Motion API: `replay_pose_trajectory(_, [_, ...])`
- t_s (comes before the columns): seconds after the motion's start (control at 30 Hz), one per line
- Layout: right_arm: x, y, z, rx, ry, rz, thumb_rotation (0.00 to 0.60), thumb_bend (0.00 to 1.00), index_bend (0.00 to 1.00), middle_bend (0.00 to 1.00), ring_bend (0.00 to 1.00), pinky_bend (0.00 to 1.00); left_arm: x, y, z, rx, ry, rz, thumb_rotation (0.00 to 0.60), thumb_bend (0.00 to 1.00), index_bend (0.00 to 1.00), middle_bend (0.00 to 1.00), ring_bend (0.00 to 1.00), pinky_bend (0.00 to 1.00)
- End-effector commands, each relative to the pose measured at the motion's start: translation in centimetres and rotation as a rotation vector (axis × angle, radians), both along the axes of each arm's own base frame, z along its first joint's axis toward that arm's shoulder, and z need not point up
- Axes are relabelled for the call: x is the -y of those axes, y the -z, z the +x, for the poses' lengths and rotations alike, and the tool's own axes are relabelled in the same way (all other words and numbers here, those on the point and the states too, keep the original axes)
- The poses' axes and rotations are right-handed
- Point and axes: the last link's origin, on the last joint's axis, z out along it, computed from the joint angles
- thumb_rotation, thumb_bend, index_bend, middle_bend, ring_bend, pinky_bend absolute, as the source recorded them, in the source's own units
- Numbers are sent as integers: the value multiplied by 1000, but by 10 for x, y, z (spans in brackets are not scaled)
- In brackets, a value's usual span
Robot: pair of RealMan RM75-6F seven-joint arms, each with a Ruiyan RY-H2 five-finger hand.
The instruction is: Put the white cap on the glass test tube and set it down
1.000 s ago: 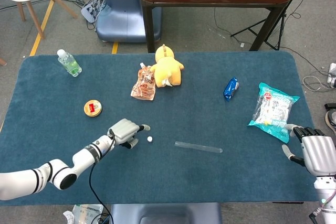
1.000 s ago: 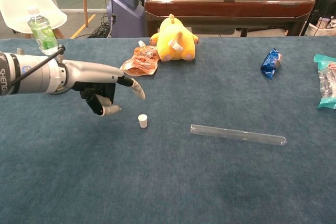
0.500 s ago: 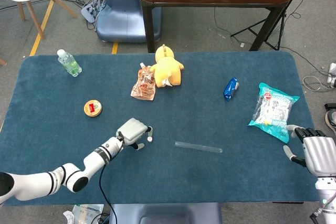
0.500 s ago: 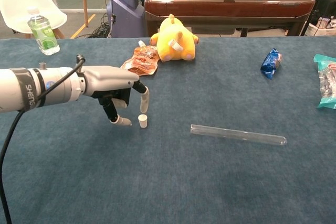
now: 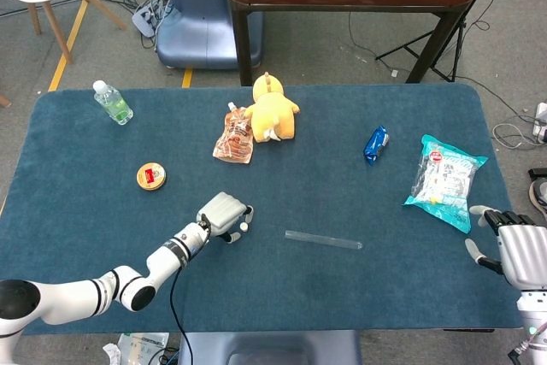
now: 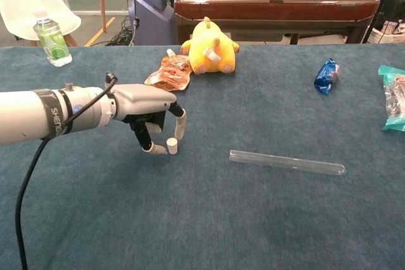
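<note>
The small white cap [image 6: 171,146] stands upright on the blue table cloth, left of the glass test tube [image 6: 286,162], which lies flat and is empty. My left hand [image 6: 149,112] hovers low over the cap, its fingertips [image 6: 155,149] down on either side of it, the cap still on the cloth. In the head view the cap [image 5: 244,227] peeks out at the right side of the left hand [image 5: 224,214], and the tube [image 5: 323,240] lies to its right. My right hand [image 5: 520,254] hovers above the table's right front corner, fingers apart, holding nothing.
A yellow plush toy [image 5: 272,113] and a brown snack pouch [image 5: 235,137] lie behind the cap. A green bottle [image 5: 112,102] and a round tin [image 5: 150,176] are at the left. A blue packet [image 5: 375,144] and a teal bag [image 5: 444,179] lie at the right.
My left hand has slid right and lowered, from beside the cap to over it, with fingertips now flanking the cap. The cap and tube have stayed put; the right hand has shifted slightly right.
</note>
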Motion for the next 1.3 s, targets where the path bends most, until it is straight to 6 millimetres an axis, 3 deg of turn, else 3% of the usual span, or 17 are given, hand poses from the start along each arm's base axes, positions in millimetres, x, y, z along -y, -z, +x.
replay_pose_trajectory(0.03, [0,0,0,-1,1,1,600,273,340,474,419,435,0,2,0,-3,1,2,600,264,453,1000,1000,1000])
replay_pose_trajectory(1.3, [1,0,-3,-6,13,5,600,273,340,474,424,438,-7,7,-3,61,-44,12,600,320,520,1000,1000,1000])
